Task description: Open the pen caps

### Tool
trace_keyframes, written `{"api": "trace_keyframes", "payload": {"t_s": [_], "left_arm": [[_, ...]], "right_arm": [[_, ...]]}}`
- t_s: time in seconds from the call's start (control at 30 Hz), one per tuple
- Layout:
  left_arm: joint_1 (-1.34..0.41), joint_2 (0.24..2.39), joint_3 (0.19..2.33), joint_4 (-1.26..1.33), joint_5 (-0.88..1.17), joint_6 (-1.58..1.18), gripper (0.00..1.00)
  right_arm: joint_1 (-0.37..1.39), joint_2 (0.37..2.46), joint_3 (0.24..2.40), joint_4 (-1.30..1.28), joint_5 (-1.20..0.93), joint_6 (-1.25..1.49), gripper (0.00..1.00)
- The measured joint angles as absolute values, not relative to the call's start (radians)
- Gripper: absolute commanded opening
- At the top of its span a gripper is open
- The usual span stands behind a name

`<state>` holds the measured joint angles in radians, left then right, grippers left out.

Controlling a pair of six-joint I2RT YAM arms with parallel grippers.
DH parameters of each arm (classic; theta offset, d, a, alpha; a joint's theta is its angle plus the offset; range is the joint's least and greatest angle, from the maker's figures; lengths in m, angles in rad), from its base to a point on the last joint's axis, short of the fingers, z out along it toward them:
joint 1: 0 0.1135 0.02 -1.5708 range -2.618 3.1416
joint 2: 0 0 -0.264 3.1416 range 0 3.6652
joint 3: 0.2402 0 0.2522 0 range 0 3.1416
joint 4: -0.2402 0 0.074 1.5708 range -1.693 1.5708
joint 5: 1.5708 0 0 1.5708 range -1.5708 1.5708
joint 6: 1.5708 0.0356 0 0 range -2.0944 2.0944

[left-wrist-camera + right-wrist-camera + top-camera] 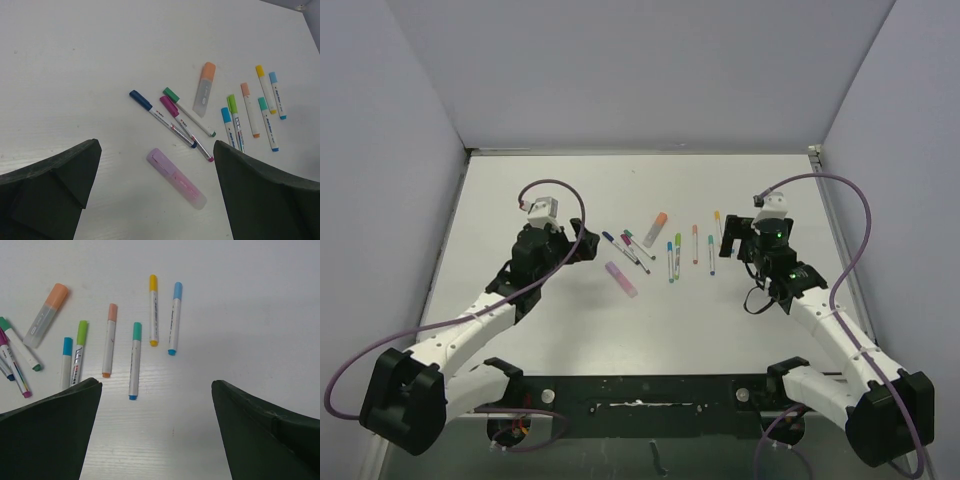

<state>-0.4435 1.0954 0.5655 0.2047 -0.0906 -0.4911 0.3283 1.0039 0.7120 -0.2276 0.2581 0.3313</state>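
Place: I see a lab test cell.
Walls: bare panels (620, 70) box in my white table (520, 190).
Rig: my two arms (470, 325) are bolted on, cables (855, 225) exposed.

Left gripper (582, 243) and right gripper (727, 240) hover, jaws spread wide (both empty).

On the table (520, 190), 3 thin pens (186, 129) lie just behind the fat highlighter (176, 178); 6 short pens (134, 362) lie to its right, farther back.
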Motion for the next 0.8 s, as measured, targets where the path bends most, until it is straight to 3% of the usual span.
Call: {"api": "trace_keyframes", "payload": {"t_s": [0.57,0.8], "left_arm": [[-0.443,1.126,0.571,0.213,-0.004,-0.439,0.98],[-0.442,1.126,0.571,0.213,0.025,-0.464,0.98]], "right_arm": [[0.328,1.087,0.731,-0.271,0.311,0.298,1.00],[0.318,1.266,0.891,-0.358,0.364,0.259,0.80]]}}
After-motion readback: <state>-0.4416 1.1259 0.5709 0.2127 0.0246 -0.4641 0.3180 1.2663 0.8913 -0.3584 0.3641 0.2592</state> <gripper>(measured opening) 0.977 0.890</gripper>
